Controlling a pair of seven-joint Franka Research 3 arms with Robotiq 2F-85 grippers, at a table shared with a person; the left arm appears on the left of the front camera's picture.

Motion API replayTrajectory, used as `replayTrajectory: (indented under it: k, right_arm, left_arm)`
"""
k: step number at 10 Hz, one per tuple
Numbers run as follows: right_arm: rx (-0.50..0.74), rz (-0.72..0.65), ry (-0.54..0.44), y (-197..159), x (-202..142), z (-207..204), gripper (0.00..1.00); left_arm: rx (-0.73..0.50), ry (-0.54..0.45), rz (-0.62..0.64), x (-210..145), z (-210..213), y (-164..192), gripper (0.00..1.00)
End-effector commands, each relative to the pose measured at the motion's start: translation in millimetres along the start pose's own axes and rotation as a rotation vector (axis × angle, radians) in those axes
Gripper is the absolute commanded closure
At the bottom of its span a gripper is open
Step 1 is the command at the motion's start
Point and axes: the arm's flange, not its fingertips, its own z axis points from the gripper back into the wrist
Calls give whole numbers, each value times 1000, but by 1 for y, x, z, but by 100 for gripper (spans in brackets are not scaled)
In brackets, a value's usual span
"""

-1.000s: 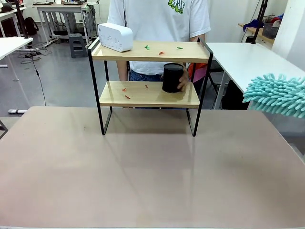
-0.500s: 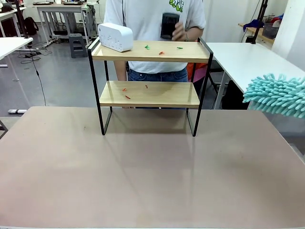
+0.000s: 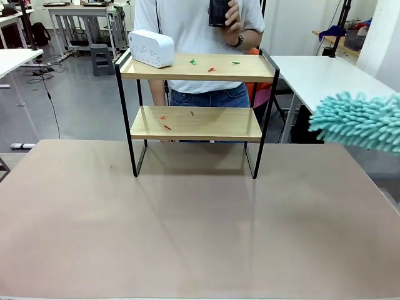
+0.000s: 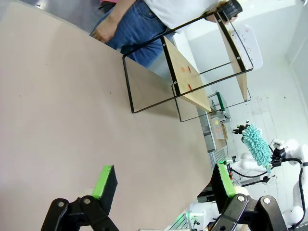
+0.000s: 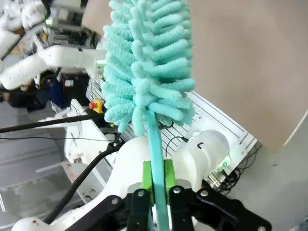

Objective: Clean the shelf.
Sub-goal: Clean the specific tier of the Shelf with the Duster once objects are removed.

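Observation:
The shelf (image 3: 195,124) stands at the table's far edge, two light wooden boards in a black frame; it also appears sideways in the left wrist view (image 4: 192,79). Small red and green scraps (image 3: 212,69) lie on the top board, only red ones on the lower board. A white box (image 3: 150,48) sits on the top board's left end. The person behind holds a black cup (image 3: 218,12) up at chest height. My right gripper (image 5: 157,180) is shut on the handle of a teal fluffy duster (image 5: 147,62), whose head (image 3: 357,122) hangs at the right, above the table's edge. My left gripper (image 4: 161,180) is open above the bare table.
The brown tabletop (image 3: 187,225) stretches wide in front of the shelf. White tables (image 3: 325,75) stand to the right and far left. The person stands close behind the shelf.
The person lifted the black cup off the lower board and raised it to chest height. The duster head shifted slightly left and up.

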Motion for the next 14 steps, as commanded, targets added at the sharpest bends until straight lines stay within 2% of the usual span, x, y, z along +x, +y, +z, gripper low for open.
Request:
replayTrajectory:
  k: [1,2,4,5,6,7,8,9,11,14]
  right_arm:
    - [-116,122,47,47,49,-57,88]
    - [-170,154,45,61,72,-84,88]
    - [-262,224,-106,83,104,-124,88]
    - [-319,229,57,81,99,-126,88]
    - [-211,219,2,88,98,-111,88]
    - [-211,219,2,88,98,-111,88]
    - [-261,256,13,91,108,-129,88]
    - [-344,177,-78,91,122,-131,88]
    - [-382,161,-67,87,175,-158,88]
    - [-436,83,-139,77,230,-189,88]
  left_arm:
    - [-18,-18,-22,0,-2,1,0]
    - [-18,-18,-22,0,-2,1,0]
    - [-18,-18,-22,0,-2,1,0]
    - [-18,-18,-22,0,-2,1,0]
    - [-18,-18,-22,0,-2,1,0]
    - [-18,-18,-22,0,-2,1,0]
    - [-18,-18,-22,0,-2,1,0]
    - [-18,-18,-22,0,-2,1,0]
    - [-18,-18,-22,0,-2,1,0]
    - [-18,-18,-22,0,-2,1,0]
